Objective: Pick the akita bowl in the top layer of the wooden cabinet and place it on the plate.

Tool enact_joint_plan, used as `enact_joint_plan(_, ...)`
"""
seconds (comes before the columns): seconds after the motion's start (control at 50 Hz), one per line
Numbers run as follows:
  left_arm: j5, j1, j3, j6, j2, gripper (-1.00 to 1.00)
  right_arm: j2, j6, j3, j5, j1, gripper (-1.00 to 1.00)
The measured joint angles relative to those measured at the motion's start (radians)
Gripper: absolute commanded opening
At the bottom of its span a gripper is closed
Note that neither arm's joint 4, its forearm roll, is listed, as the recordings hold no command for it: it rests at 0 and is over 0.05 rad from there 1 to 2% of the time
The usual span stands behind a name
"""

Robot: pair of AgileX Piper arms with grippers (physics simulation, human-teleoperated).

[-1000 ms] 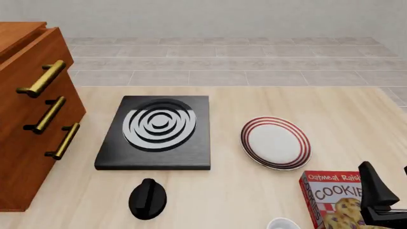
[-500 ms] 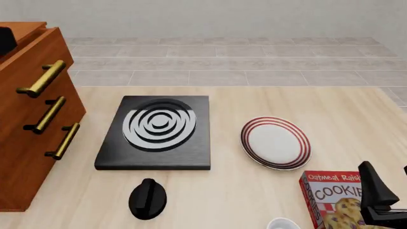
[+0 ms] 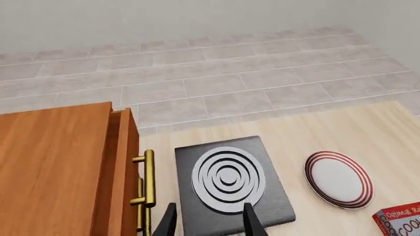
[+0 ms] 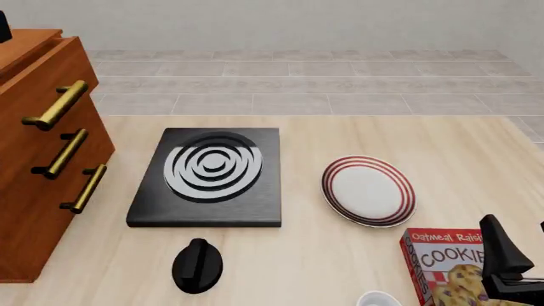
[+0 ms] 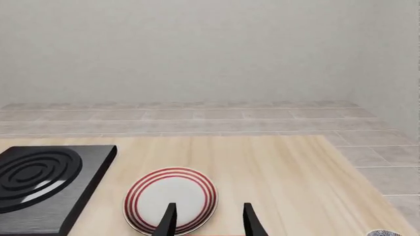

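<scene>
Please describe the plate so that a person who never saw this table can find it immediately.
Start from the black stove slab in the middle of the wooden table. The plate lies on the table just to the right of that slab, behind the cookie box. It is round, shallow and white, and only it has dark-red rings around its rim.

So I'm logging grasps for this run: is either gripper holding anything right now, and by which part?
Nothing is held. The left gripper and the right gripper both show open fingers with only air between them.
</scene>
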Motion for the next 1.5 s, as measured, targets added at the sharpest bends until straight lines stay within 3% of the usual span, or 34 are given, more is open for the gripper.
enact_joint_plan(0.46,0.116,0.052,-0.085,-0.027,0.083,1.00,-0.001,0.002,-0.001,0.001,-0.002,1.00)
enact_joint_plan(1.14,0.149,0.219,-0.118,0.130,0.176,1.00,0.018,0.002,0.001,-0.018,-0.001,1.00)
enact_joint_plan(1.5,0.160,0.283,-0.141,0.155,0.206,1.00,0.014,-0.001,0.002,-0.014,0.000,1.00)
